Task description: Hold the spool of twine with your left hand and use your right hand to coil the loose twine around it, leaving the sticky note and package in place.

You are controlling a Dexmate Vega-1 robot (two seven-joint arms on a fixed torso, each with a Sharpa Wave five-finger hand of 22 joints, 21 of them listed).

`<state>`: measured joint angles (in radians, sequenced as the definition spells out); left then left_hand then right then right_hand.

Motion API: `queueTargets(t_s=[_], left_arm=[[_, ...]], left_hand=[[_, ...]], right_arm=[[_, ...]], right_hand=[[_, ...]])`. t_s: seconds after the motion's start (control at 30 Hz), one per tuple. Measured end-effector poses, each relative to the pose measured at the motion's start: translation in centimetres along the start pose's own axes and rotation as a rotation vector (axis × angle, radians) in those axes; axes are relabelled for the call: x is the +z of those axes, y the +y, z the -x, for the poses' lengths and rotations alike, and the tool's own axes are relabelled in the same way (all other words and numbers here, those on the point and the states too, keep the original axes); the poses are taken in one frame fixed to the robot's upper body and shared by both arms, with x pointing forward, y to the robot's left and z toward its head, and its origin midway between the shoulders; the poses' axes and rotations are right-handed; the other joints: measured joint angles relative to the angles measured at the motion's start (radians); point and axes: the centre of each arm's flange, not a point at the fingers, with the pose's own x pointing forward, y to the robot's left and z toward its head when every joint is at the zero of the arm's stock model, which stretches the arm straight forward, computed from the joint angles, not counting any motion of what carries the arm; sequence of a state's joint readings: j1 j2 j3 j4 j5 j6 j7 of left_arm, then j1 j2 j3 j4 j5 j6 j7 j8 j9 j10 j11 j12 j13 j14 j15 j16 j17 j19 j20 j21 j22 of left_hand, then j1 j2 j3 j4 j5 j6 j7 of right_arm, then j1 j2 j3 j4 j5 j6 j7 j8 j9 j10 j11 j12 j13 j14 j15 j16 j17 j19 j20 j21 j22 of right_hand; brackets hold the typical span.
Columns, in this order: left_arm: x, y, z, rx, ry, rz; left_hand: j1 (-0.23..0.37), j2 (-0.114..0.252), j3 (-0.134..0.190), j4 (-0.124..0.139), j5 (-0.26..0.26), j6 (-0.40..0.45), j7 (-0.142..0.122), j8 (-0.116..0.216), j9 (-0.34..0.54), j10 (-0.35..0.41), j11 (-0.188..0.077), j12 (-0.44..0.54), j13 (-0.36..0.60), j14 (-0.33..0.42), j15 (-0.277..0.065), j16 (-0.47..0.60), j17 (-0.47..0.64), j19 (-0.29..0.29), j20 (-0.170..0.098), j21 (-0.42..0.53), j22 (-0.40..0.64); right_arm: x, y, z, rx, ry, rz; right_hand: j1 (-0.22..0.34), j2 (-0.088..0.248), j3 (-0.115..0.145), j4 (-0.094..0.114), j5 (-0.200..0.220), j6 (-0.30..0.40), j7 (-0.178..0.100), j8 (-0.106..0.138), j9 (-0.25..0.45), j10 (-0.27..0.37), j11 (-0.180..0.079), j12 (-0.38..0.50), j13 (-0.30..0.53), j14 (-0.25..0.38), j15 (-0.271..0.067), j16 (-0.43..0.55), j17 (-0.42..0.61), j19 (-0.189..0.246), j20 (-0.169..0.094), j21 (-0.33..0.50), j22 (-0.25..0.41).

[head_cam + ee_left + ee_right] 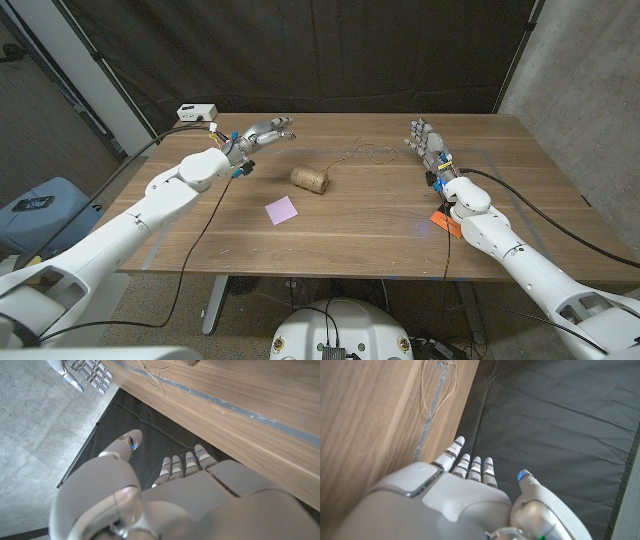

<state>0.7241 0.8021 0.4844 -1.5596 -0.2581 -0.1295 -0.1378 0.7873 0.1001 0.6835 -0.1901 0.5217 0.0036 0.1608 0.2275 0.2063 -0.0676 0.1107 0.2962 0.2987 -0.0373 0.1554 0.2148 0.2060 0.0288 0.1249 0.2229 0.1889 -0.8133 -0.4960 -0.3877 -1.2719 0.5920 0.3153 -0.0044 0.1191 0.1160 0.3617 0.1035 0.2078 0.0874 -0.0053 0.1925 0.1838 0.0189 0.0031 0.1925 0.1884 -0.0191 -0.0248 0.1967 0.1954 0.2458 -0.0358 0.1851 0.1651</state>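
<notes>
Wooden surface (400,230) is carrying the spool of twine (311,179) at frame centre and a sticky note (282,209) below it; left hand (262,134) and right hand (428,146) are hovering with fingers apart, holding nothing.

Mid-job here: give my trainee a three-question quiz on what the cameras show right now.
1. True or false: the left hand grips the spool of twine.
2. What lies nearest the spool? A) purple sticky note B) orange package C) white box
3. Fill in: the loose twine trails from the spool toward the table's ___ edge.

Key: 1 false, both hands are open, the right hand too; 2 A; 3 far.
</notes>
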Motion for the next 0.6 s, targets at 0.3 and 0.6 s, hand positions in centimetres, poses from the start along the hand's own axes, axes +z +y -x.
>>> queueTargets(t_s=[0.3, 0.6], left_arm=[[1.0, 0.4, -0.1, -0.047, 0.008, -0.081], [1.9, 0.6, -0.6, -0.103, 0.018, -0.153]], left_hand=[[0.025, -0.015, -0.008, 0.0, 0.0, -0.004, 0.004, 0.0, 0.005, 0.0, 0.0, 0.008, 0.011, 0.009, -0.002, 0.0, 0.003, 0.006, 0.006, 0.001, 0.0], [0.046, -0.035, -0.024, -0.001, -0.008, 0.005, 0.005, 0.001, 0.01, 0.0, 0.0, 0.029, 0.026, 0.023, -0.002, 0.004, 0.01, 0.018, 0.007, 0.01, 0.0]], right_arm=[[0.0, 0.0, 0.0, -0.012, 0.0, 0.002], [0.1, -0.2, 0.0, -0.024, -0.008, 0.003]], right_hand=[[0.001, -0.001, 0.0, 0.0, 0.0, 0.0, 0.0, 0.0, 0.0, 0.0, 0.0, 0.0, 0.0, 0.0, 0.0, 0.0, 0.0, 0.0, 0.0, 0.0, 0.0], [0.001, -0.001, 0.003, -0.003, 0.0, 0.0, 0.0, 0.0, 0.0, 0.0, 0.0, 0.0, 0.0, 0.0, 0.0, 0.0, 0.0, 0.0, 0.0, 0.0, 0.0]])
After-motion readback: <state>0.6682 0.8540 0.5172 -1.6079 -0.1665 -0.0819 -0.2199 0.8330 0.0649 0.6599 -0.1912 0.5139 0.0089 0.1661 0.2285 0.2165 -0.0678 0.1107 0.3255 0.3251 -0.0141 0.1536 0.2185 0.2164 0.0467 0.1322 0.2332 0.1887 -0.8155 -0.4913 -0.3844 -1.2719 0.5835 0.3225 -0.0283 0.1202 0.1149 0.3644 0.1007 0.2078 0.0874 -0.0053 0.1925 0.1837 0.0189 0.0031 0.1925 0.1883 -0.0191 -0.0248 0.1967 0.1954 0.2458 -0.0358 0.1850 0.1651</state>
